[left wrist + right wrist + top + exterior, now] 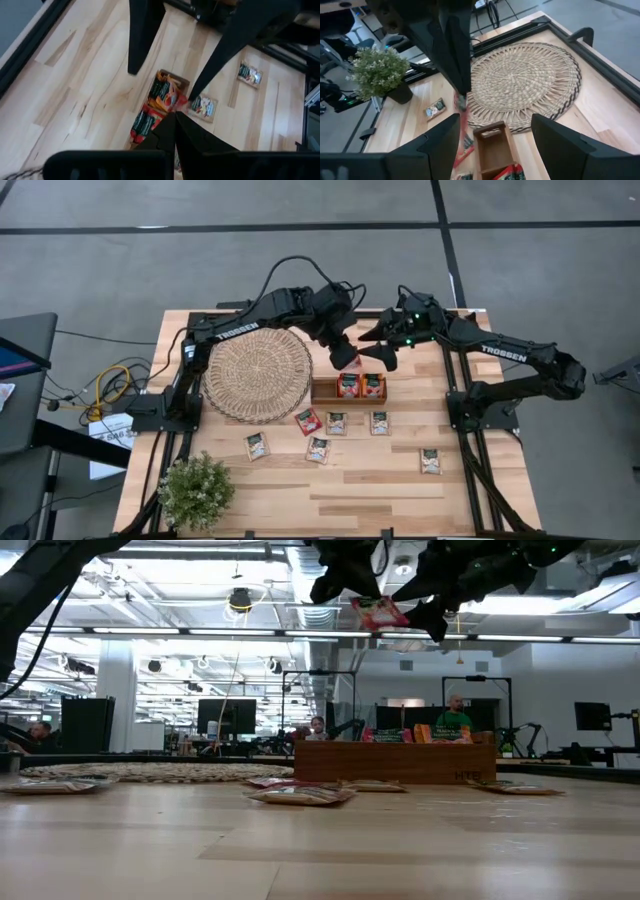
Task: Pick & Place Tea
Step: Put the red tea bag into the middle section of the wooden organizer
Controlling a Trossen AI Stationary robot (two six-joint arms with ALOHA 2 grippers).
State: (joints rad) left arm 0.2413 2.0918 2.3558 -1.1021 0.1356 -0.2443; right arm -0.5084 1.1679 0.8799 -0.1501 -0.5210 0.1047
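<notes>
My left gripper (346, 356) is shut on a red-orange tea sachet (378, 612) high above the long wooden tray (326, 391). In the right wrist view the sachet (462, 131) hangs edge-on under the left fingers (456, 60). My right gripper (379, 348) is open, close beside the sachet at the same height. In the left wrist view its two fingers (141, 40) stand spread ahead of the sachet (171, 98); I cannot tell whether they touch it. Several sachets (360, 385) stand in the tray. Several more (336, 423) lie flat on the table in front of it. My left gripper pinches the red-orange sachet between its two fingers at the upper edge (461, 102), coming from above and pointing down. The sachet hangs below the fingers, slightly tilted, lifted clear over the tray.
A large round woven mat (258, 373) lies left of the tray. A small potted plant (195, 490) stands at the table's near left corner. One sachet (430, 461) lies apart toward the near right. People sit in the room beyond the table (455, 718).
</notes>
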